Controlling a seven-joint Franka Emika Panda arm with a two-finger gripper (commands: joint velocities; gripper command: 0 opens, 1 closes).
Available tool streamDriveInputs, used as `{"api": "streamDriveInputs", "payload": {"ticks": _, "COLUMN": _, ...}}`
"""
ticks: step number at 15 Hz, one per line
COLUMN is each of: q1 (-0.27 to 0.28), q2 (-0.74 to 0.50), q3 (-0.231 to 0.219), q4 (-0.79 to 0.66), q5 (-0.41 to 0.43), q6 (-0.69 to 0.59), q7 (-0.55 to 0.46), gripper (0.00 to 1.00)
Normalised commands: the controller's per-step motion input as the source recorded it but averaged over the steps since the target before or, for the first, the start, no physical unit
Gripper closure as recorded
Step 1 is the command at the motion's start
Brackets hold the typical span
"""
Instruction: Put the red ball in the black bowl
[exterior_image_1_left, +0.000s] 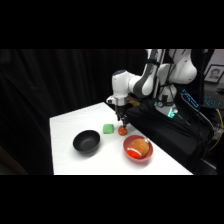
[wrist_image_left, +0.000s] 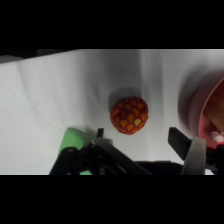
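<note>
The red ball (exterior_image_1_left: 122, 131) (wrist_image_left: 129, 115) is a small red-orange ball with a honeycomb pattern, resting on the white table between the green block (exterior_image_1_left: 108, 129) and the red bowl (exterior_image_1_left: 137, 148). My gripper (exterior_image_1_left: 121, 122) (wrist_image_left: 137, 140) hangs just above the ball, open, with both fingers still above it and neither touching it. The black bowl (exterior_image_1_left: 86, 142) sits to the left near the table's front, holding nothing.
An orange lump (exterior_image_1_left: 142, 146) lies in the red bowl, whose rim (wrist_image_left: 207, 107) shows at the right of the wrist view. The green block (wrist_image_left: 70, 145) lies below the left finger. Dark equipment and cables stand along the table's right edge.
</note>
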Motion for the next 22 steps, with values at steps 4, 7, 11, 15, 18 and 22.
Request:
{"api": "streamDriveInputs", "payload": {"ticks": 4, "q1": -0.007, "q2": 0.17, "q3": 0.106, "q4": -0.05, "q5": 0.207, "q6": 0.36, "q7": -0.09, "gripper": 0.0}}
{"api": "streamDriveInputs", "payload": {"ticks": 7, "q1": -0.018, "q2": 0.17, "q3": 0.064, "q4": -0.02, "q5": 0.064, "q6": 0.31, "q7": 0.0, "gripper": 0.0}}
{"api": "streamDriveInputs", "payload": {"ticks": 11, "q1": -0.039, "q2": 0.12, "q3": 0.06, "q4": -0.01, "q5": 0.015, "q6": 0.24, "q7": 0.02, "gripper": 0.0}}
{"api": "streamDriveInputs", "payload": {"ticks": 15, "q1": -0.034, "q2": 0.12, "q3": 0.039, "q4": 0.02, "q5": -0.032, "q6": 0.22, "q7": 0.06, "gripper": 0.31}}
{"api": "streamDriveInputs", "payload": {"ticks": 18, "q1": -0.034, "q2": 0.1, "q3": 0.012, "q4": 0.03, "q5": -0.066, "q6": 0.19, "q7": 0.07, "gripper": 0.47}}
{"api": "streamDriveInputs", "payload": {"ticks": 22, "q1": -0.014, "q2": 0.06, "q3": -0.024, "q4": 0.02, "q5": -0.103, "q6": 0.13, "q7": 0.09, "gripper": 0.81}}
